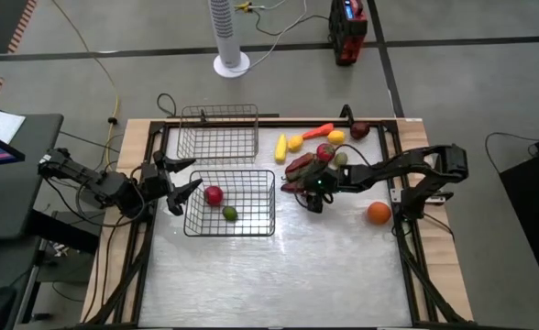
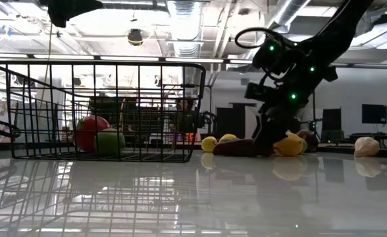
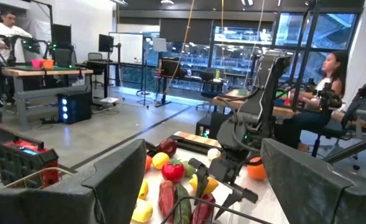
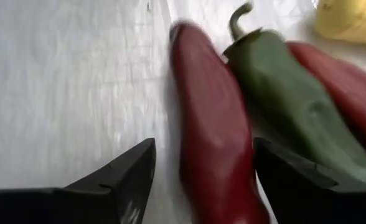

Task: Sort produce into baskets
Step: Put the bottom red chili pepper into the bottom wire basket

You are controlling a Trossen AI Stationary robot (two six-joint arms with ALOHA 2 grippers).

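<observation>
The dark wire basket stands at the table's middle left and holds a red round fruit and a green one. The silvery basket stands behind it. The other produce lies in a pile at the far right. My right gripper is open and low at the pile's near edge. Its fingers stand on either side of a long red pepper that lies flat on the table beside a green pepper. My left gripper is open and empty by the dark basket's left wall.
A second red pepper and a yellow piece lie just beyond the green pepper. An orange lies alone near the table's right edge. The table's near half is bare. People sit in the room beyond the table.
</observation>
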